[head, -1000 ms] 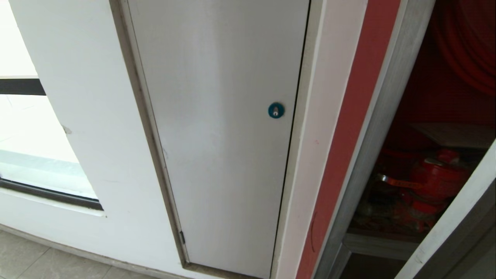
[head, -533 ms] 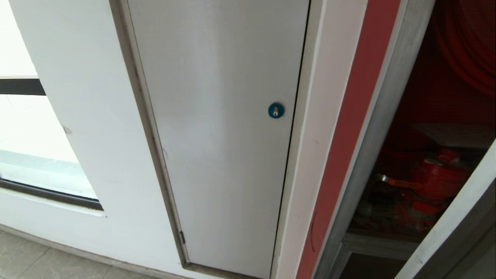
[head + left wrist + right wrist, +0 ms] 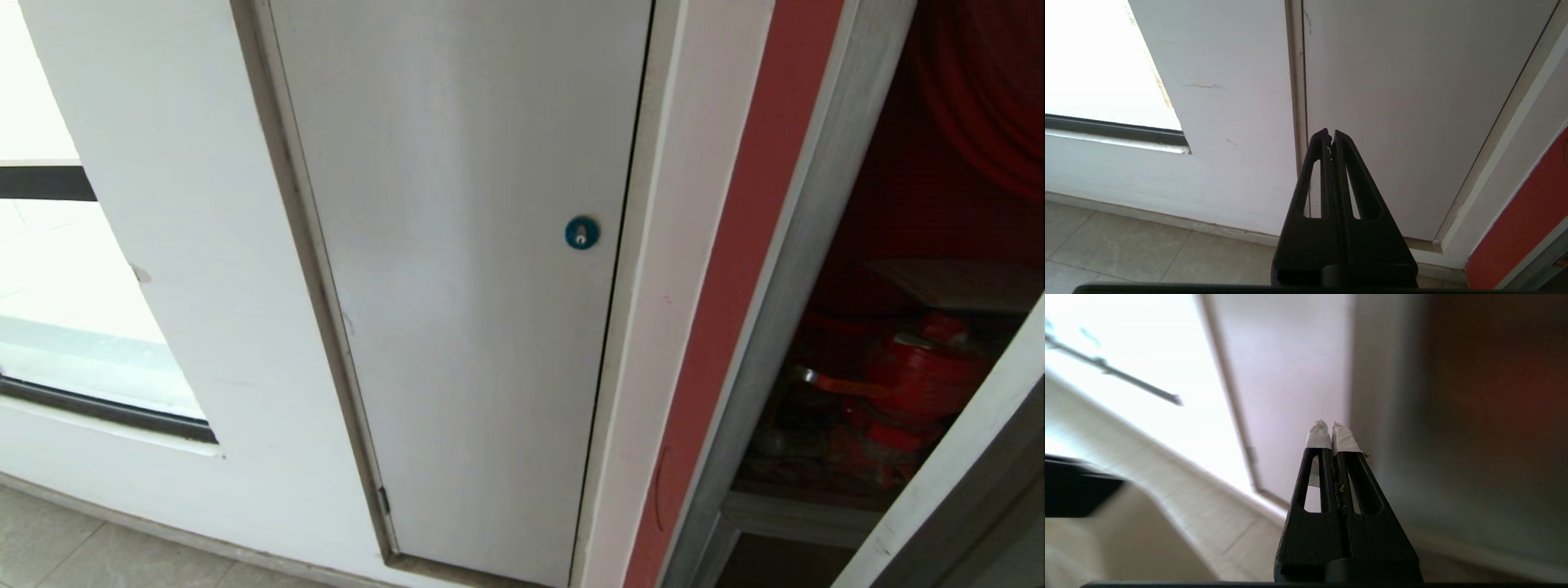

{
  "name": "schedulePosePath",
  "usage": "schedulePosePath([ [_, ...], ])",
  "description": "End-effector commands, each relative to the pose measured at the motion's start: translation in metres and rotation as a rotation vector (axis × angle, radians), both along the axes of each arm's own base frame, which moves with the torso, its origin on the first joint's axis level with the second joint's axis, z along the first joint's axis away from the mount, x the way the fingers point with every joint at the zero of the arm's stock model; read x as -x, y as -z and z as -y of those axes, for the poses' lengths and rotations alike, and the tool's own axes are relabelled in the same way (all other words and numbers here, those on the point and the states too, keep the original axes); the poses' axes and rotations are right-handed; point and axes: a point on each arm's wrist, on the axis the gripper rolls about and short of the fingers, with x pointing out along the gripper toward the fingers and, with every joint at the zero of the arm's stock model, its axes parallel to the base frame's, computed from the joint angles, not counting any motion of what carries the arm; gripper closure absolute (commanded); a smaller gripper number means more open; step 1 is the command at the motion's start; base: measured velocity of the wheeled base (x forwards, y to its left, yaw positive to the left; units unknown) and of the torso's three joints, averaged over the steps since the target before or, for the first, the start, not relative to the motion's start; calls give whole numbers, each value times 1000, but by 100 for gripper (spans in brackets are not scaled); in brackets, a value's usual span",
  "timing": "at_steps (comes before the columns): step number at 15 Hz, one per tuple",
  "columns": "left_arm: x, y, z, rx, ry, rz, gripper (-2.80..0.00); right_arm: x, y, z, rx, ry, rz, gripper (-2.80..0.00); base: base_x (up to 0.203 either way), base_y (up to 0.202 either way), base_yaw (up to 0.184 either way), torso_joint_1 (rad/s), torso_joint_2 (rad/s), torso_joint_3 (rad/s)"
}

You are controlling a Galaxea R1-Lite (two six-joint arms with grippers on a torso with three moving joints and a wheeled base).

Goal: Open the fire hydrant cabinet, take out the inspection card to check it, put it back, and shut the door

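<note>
Fire hydrant cabinet: right third of the head view; brushed-metal frame slanting from upper right to lower centre, with a red strip along its left side. Standing open; red interior exposed at the right edge.
Contents seen inside: red hose coil at upper right; red valve fitting at lower right, with an orange-red lever handle; a pale flat board just above the valve, identity unclear.
Door: only a pale-edged slanting panel at the lower right corner of the head view, swung away from the frame.
Inspection card: not identifiable in any view.
Plain grey-white door: centre of the head view, closed, flush in its frame; round blue lock near its right edge, right of centre.
Window: left edge of the head view, bright, with a dark lower sill. Tiled floor at lower left.
Left gripper: bottom centre of the left wrist view; black fingers pressed together, nothing between them; aimed at the lower frame edge of the grey-white door, apart from it.
Right gripper: bottom centre of the right wrist view; white-taped fingertips closed against each other, nothing held; aimed between the grey-white door and the cabinet's metal frame; background blurred.
Neither arm visible in the head view.
</note>
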Motion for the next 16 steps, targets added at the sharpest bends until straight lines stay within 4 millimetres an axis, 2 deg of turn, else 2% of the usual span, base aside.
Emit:
schedulePosePath([
  [1,-1,2,0,0,0,-7,0,-23,-26,-2,-5,-77,-78,0,0,0,0,0,0,0],
  [5,-1,2,0,0,0,-7,0,-58,-42,-4,-13,-155,-167,0,0,0,0,0,0,0],
  [8,-1,2,0,0,0,-7,0,-85,-55,-4,-10,-160,-140,0,0,0,0,0,0,0],
  [16,-1,2,0,0,0,-7,0,-126,-70,-2,4,-71,-65,0,0,0,0,0,0,0],
])
